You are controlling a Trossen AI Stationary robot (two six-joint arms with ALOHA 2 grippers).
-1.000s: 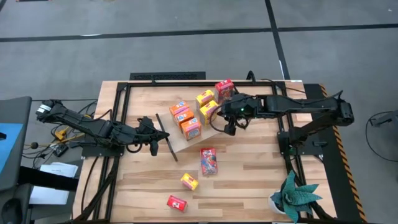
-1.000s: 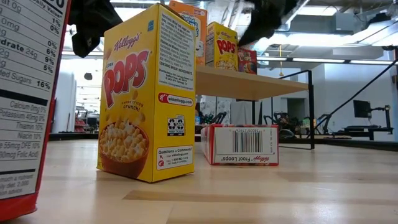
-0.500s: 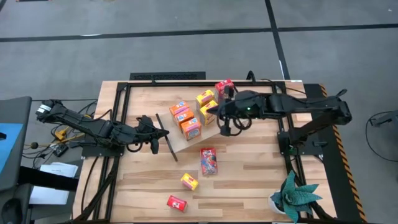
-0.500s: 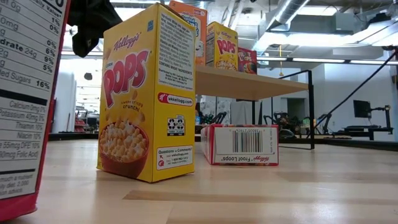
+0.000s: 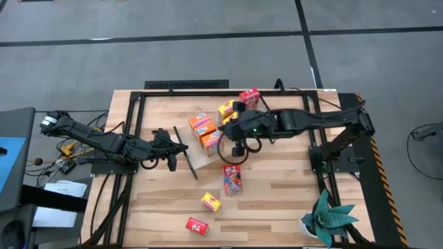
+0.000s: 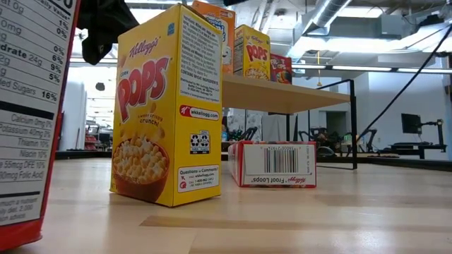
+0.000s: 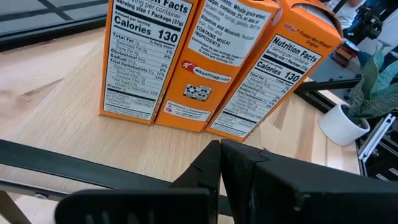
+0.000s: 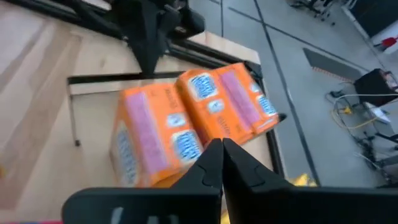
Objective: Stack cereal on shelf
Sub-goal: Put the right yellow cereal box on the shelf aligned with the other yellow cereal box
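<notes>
Above the shelf [image 5: 208,158], the right tool [image 5: 237,147] hangs empty, fingers pressed together, beside three orange boxes [image 5: 206,132]. Left tool [image 5: 169,160], also pressed together, waits at the shelf's left end. High view shows a red box [image 5: 232,179] flat on the worktop [image 5: 277,200], with yellow box [image 5: 211,202] and small red box [image 5: 197,225] nearer the front. Low view shows yellow and red boxes on the shelf board [image 6: 282,95]. Left wrist view shows nutrition panels.
</notes>
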